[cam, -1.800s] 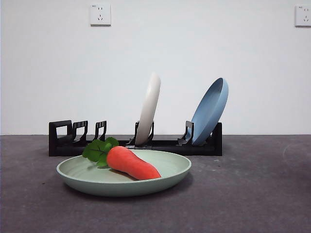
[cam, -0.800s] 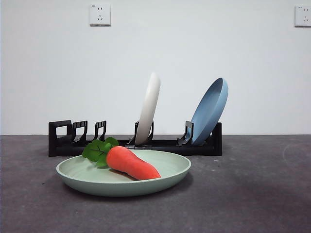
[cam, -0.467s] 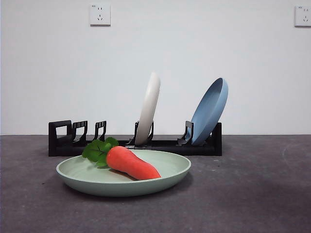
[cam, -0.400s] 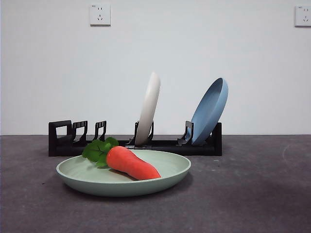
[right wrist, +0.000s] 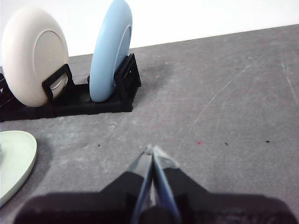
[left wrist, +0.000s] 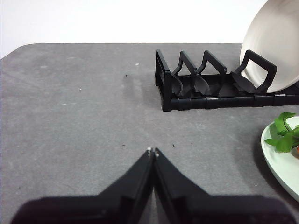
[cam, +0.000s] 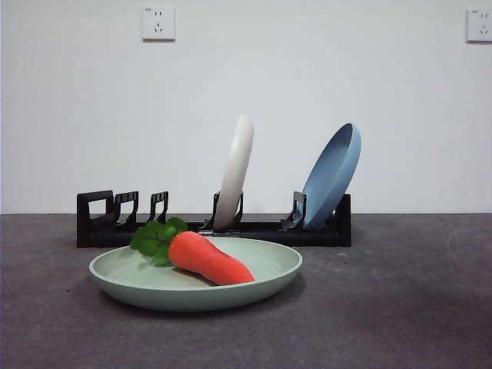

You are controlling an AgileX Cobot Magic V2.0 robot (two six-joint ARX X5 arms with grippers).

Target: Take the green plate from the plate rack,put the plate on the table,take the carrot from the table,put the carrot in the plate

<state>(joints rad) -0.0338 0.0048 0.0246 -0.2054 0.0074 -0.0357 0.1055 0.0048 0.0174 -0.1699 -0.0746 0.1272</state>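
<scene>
The carrot (cam: 209, 258) lies in the green plate (cam: 265, 265) on the counter (cam: 400, 307); both clenched, empty grippers (left gripper (left wrist: 153, 151), right gripper (right wrist: 151, 150)) should simply stay clear.

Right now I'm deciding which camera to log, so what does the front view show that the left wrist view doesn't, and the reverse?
Only the front view shows the blue plate, the carrot body lying in the green plate, and two wall sockets. Only the left wrist view shows the left gripper, shut over bare table. Both show the plate rack with its empty slots, the cream-white plate, the carrot's leaves, and part of the green plate.
</scene>
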